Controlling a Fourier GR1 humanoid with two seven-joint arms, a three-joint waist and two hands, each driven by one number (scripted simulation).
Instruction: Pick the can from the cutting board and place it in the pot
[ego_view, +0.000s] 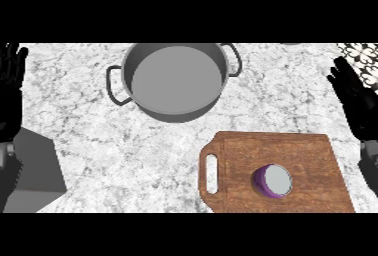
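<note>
Left hand (10, 95): at the desk's left edge, palm open, fingers straight and pointing toward the far edge, released, grasping nothing. Its black forearm shows below it at the near-left corner.

Desk (88, 140): white-and-grey marbled top.

Pot (176, 80): grey metal, at the far edge, slightly left of centre. One loop handle faces left, the other points far-right. The inside shows only its flat grey bottom.

Cutting board (295, 155): brown wood, at the near edge, right of centre, well apart from the pot. Its handle slot lies along the board's left side.

Can (272, 181): purple wall, pale grey lid, standing upright on the cutting board, near the board's middle and toward its near edge. No hand touches it.

Right hand (357, 105): at the desk's right edge, just beyond the board's far-right corner, palm open, fingers straight and pointing toward the far edge, released, grasping nothing. Its forearm runs down the right side beside the board.
</note>
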